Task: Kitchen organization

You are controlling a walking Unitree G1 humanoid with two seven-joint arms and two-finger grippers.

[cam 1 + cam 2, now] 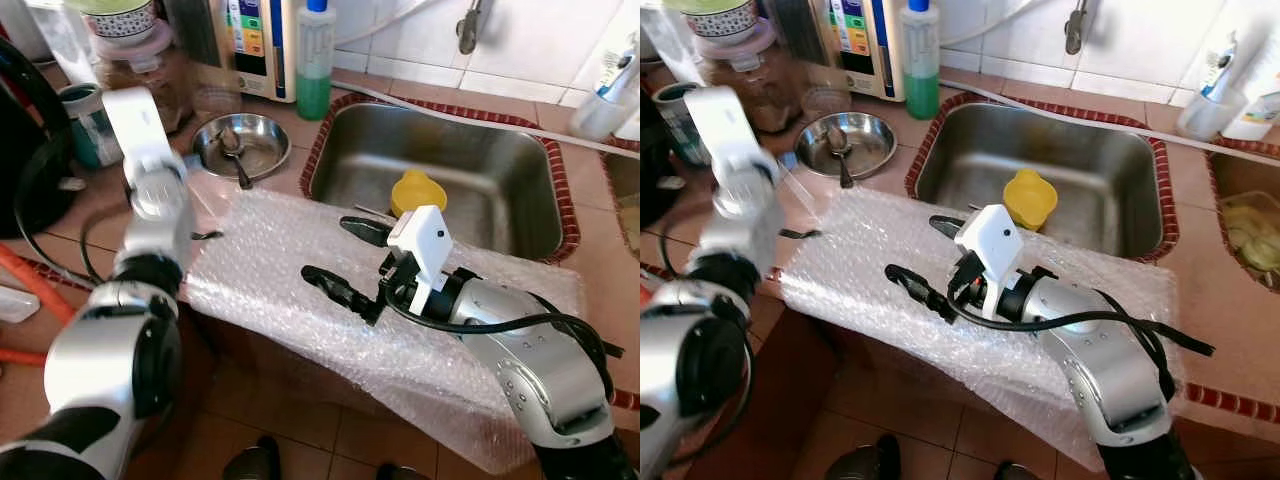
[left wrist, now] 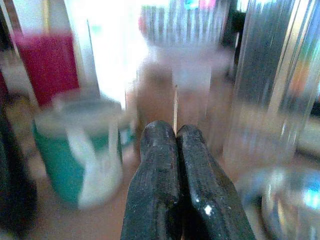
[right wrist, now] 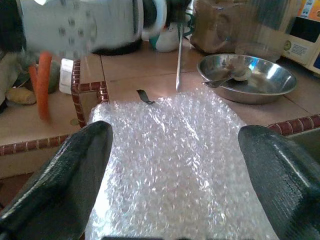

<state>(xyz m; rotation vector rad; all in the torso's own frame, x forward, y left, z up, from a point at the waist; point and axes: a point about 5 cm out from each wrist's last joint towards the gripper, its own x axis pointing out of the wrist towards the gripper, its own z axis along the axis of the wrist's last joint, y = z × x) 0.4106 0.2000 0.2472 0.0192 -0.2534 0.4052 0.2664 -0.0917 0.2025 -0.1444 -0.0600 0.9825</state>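
- Nearest the robot, the right gripper (image 1: 352,262) hovers low over the sheet of clear bubble wrap (image 1: 890,250) draped across the tiled counter edge, its two black fingers spread wide apart with nothing between them; the right wrist view looks straight out along the sheet.
- The bubble wrap's long axis runs side to side along the counter front, from the left arm's side over to the sink's near rim, and one corner hangs off the edge towards the floor. The right gripper points leftward along that axis.
- Next out, the left gripper (image 2: 175,150) is raised above the sheet's left end, fingers pressed together. They pinch a thin clear stick (image 3: 178,55), which hangs downward with its tip just above the counter, near the wrap's far left corner.
- So the relation that counts: the stick's axis is close to upright, held by the left; the wrap lies flat, directly under the right. My read is the right is nearer for any grab at the sheet.
- Just beyond the stick, a round steel bowl (image 1: 241,143) holds a metal spoon (image 1: 232,148).
- Right of that, the stainless steel sink (image 1: 1110,215) has a yellow plastic cup (image 1: 1029,198) inside.
- Farthest back, a green-filled soap bottle (image 1: 315,60) stands by the wall, a teal and white mug (image 2: 82,150) to the left.
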